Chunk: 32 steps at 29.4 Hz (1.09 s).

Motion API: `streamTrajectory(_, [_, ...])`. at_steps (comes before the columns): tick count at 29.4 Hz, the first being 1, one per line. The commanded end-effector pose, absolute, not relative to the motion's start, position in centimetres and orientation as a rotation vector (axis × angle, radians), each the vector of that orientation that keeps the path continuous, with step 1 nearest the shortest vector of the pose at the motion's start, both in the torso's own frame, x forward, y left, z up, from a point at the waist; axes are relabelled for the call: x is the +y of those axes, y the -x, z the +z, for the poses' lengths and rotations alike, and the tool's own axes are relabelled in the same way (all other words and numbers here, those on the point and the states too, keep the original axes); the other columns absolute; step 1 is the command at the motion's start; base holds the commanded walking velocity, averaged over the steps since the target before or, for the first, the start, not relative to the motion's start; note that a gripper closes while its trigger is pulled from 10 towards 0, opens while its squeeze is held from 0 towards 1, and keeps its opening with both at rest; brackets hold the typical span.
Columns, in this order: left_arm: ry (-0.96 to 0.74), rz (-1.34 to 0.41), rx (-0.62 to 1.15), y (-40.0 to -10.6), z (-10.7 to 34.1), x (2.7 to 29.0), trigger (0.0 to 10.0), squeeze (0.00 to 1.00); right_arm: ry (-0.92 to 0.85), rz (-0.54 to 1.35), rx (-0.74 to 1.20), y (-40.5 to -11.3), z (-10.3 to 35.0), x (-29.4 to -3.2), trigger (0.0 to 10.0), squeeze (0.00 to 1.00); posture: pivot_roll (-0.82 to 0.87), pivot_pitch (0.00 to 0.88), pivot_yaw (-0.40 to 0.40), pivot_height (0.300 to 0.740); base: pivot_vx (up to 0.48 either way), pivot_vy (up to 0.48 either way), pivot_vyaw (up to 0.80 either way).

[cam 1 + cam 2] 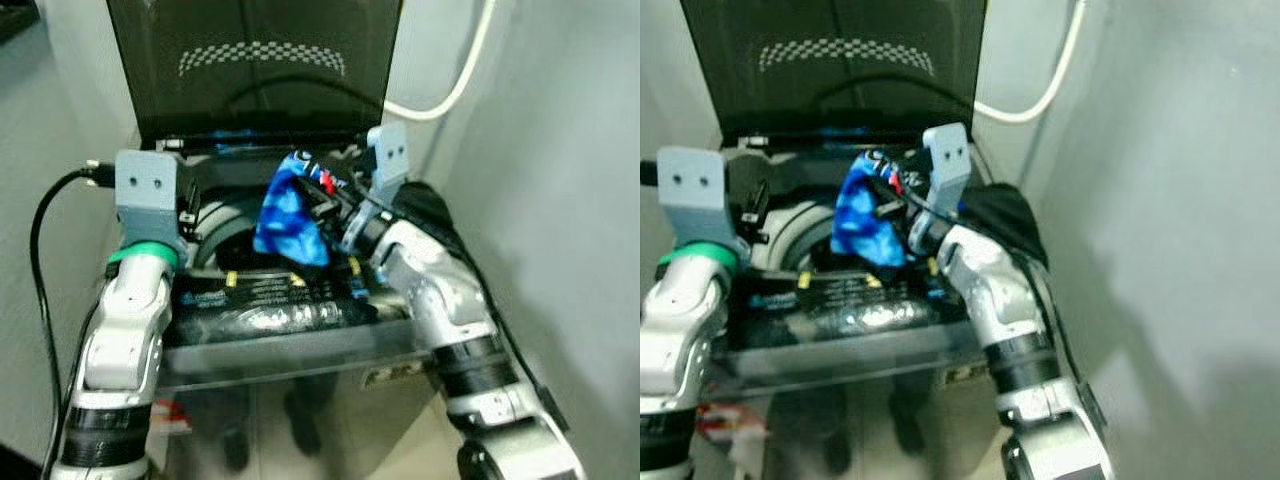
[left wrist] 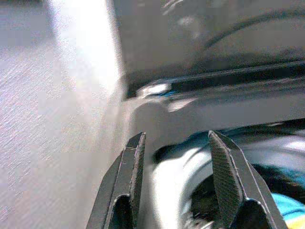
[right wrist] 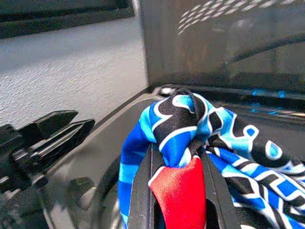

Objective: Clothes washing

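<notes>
Where the right tool (image 3: 178, 191) pinches: bunched blue-black-red patterned garment (image 1: 290, 212).

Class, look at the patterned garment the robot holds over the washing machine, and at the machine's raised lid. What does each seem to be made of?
Garment, clamped in the right pincer: likely thin synthetic sports fabric, since it drapes in soft folds and its red patch shows a fine mesh weave. Lid: probably dark tinted glass or glossy plastic, since it is smooth and reflective with a printed dot pattern.
</notes>
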<state>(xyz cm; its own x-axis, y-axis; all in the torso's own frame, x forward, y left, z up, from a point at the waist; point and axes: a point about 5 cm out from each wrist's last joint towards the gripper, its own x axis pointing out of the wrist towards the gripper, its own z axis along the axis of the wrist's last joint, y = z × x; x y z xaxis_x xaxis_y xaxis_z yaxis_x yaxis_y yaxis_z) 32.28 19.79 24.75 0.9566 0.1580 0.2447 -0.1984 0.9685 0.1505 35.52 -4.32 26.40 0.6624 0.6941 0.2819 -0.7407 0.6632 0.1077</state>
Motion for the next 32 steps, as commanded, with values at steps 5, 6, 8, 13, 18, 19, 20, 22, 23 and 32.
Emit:
streamTrajectory(5, [-0.149,0.222,-0.183,-32.5,24.1,20.2,10.0,0.0,-0.209,0.844,-0.239,-35.2,26.7,-3.8,10.0,0.0,0.16,0.025,-0.002,0.74,0.0,0.0,0.0])
streamTrajectory(6, [-0.133,0.216,-0.21,-32.5,24.4,20.1,10.0,0.0,-0.211,0.847,-0.24,-35.2,26.8,-3.7,10.0,0.0,0.16,0.025,-0.002,0.74,0.0,0.0,0.0])
streamTrajectory(8, [-0.131,0.197,-0.243,-32.4,24.8,19.8,10.0,0.0,-0.213,0.859,-0.242,-35.3,27.1,-3.4,10.0,0.0,0.16,0.025,-0.009,0.74,0.0,0.0,0.0])
streamTrajectory(13, [-0.152,0.176,-0.271,-32.3,25.2,19.3,10.0,0.0,-0.114,0.934,-0.19,-35.7,27.1,-0.9,10.0,0.0,0.15,0.024,-0.005,0.74,0.0,0.0,0.0])
streamTrajectory(18, [-0.18,0.183,-0.295,-32.2,25.5,19.0,10.0,0.0,-0.089,1.019,-0.237,-35.8,32.2,4.2,10.0,0.0,0.15,0.026,-0.018,0.74,0.0,0.0,0.0])
streamTrajectory(19, [-0.179,0.188,-0.29,-32.1,25.3,19.1,10.0,0.0,-0.159,1.046,-0.28,-35.3,34.7,5.5,10.0,0.0,0.15,0.026,-0.018,0.74,0.0,0.0,0.0])
streamTrajectory(20, [-0.179,0.188,-0.29,-32.1,25.3,19.1,10.0,0.0,-0.159,1.046,-0.28,-35.3,34.7,5.5,10.0,0.0,0.15,0.026,-0.018,0.74,0.0,0.0,0.0])
streamTrajectory(22, [-0.183,0.192,-0.283,-31.9,25.0,19.1,10.0,0.0,-0.406,1.081,-0.43,-33.7,41.2,6.7,10.0,0.0,0.17,0.036,-0.036,0.74,0.0,0.0,0.0])
streamTrajectory(23, [-0.19,0.198,-0.284,-31.8,24.9,19.1,10.0,0.0,-0.599,1.072,-0.507,-33.3,44.9,5.7,10.0,0.0,0.18,0.04,-0.047,0.74,0.0,0.0,0.0])
streamTrajectory(32, [-0.212,0.238,-0.275,-30.7,24.6,20.1,10.0,0.0,-0.812,0.858,-0.542,-35.9,48.3,0.0,10.0,0.0,0.21,0.049,-0.089,0.74,0.0,0.0,0.0])
